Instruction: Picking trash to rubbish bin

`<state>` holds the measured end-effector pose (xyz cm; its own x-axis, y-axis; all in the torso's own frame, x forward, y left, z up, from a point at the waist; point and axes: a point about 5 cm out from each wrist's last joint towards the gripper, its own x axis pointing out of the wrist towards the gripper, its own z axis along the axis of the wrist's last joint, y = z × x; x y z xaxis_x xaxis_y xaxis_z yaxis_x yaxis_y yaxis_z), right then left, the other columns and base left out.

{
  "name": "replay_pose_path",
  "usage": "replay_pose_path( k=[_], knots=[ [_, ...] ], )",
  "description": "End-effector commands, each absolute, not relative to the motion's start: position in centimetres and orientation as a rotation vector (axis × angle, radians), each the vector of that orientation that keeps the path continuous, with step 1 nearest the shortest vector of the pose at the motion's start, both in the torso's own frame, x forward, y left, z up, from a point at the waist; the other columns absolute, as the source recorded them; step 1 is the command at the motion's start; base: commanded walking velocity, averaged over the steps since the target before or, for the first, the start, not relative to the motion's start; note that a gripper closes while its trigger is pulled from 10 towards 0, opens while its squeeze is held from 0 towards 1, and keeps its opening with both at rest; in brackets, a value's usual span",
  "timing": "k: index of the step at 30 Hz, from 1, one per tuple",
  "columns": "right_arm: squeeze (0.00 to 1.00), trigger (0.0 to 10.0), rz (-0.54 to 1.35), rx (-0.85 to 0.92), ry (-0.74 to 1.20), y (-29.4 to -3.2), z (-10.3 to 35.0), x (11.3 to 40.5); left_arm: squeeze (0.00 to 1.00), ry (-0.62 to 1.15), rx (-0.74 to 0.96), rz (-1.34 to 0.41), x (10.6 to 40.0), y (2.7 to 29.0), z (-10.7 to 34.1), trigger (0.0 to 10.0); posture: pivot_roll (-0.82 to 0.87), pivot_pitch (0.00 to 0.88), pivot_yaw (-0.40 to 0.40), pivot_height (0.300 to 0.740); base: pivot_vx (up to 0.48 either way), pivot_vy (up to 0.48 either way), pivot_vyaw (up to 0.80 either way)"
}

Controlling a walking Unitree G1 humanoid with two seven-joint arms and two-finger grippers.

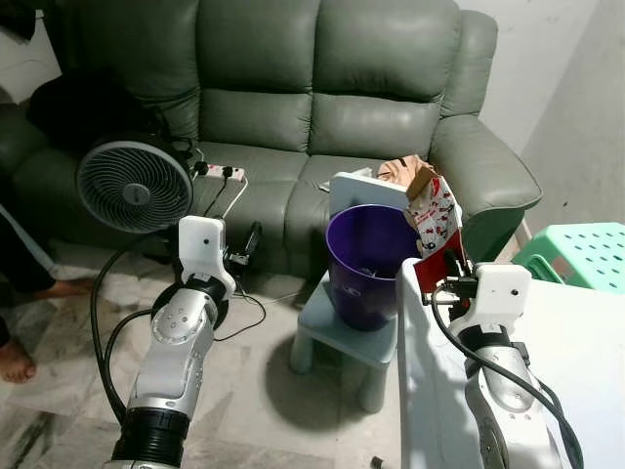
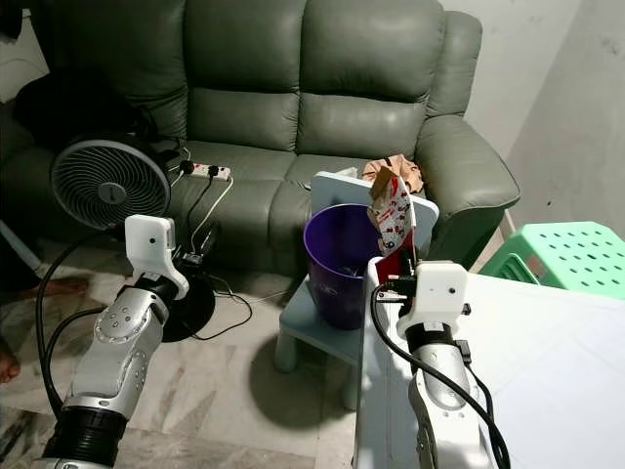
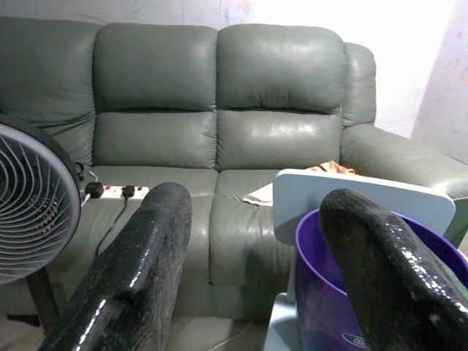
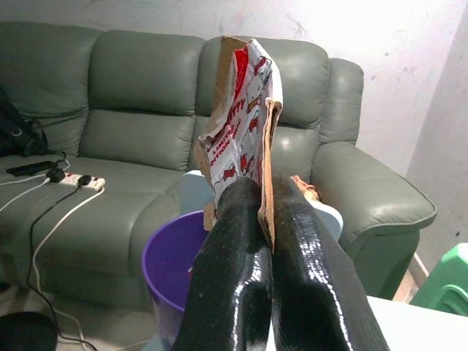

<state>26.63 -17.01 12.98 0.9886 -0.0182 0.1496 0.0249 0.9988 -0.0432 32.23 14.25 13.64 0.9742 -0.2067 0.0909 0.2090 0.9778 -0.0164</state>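
The right end effector [image 4: 265, 219] pinched a flattened red-and-white paper packet [image 4: 241, 124] — held upright just above the rim of the purple rubbish bin [image 1: 369, 262], which stood on a small grey stool [image 1: 337, 332] before a green sofa [image 1: 293, 98]. The left end effector [image 3: 256, 278] hung with fingers spread near a floor fan [image 1: 134, 186].

Purple bin [image 1: 366, 264] on small stool [image 1: 332, 327], apparently pale blue.

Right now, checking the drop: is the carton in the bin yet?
Not yet. The right gripper holds the flattened carton upright, above the purple bin's rim.
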Motion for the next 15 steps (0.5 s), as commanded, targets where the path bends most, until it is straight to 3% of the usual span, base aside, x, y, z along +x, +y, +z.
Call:
replay_pose_path(
  k=[1, 14, 15],
  knots=[
    [0.00, 10.0, -0.022, -0.042, -0.161, -17.14, 13.15, 26.82, 0.00, -0.104, -0.024, -0.209, 32.27, 14.26, 14.05, 10.0, -0.06, 0.000, -0.031, 0.740, 0.000, 0.000, 0.00],
    [0.00, 10.0, -0.020, -0.040, -0.161, -17.04, 13.19, 26.87, 0.00, -0.095, -0.048, -0.227, 32.23, 14.00, 14.00, 10.0, -0.05, 0.000, -0.031, 0.740, 0.000, 0.000, 0.00],
    [0.00, 10.0, -0.020, -0.039, -0.161, -17.02, 13.15, 26.82, 0.00, -0.094, -0.046, -0.229, 32.19, 13.99, 14.02, 10.0, -0.05, 0.000, -0.030, 0.740, 0.000, 0.480, 0.00]
  ],
)
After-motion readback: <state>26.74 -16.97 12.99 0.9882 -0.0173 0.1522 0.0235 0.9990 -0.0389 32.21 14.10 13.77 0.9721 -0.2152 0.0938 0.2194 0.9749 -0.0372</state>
